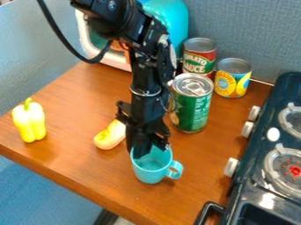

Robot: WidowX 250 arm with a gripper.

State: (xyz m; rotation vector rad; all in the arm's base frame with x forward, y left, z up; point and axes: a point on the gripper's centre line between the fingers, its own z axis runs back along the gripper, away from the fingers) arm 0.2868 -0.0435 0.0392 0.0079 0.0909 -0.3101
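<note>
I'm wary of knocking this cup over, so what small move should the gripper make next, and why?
I'd probably try a slight, slow straight-up test lift. The gripper is down at the mouth of the upright blue cup, but its grip can't be judged here. The green can stands close behind, so moving sideways seems riskier.

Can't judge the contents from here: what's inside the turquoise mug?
The mug's visible inside is bare turquoise. The gripper covers part of the far side, so anything there can't be seen.
</note>
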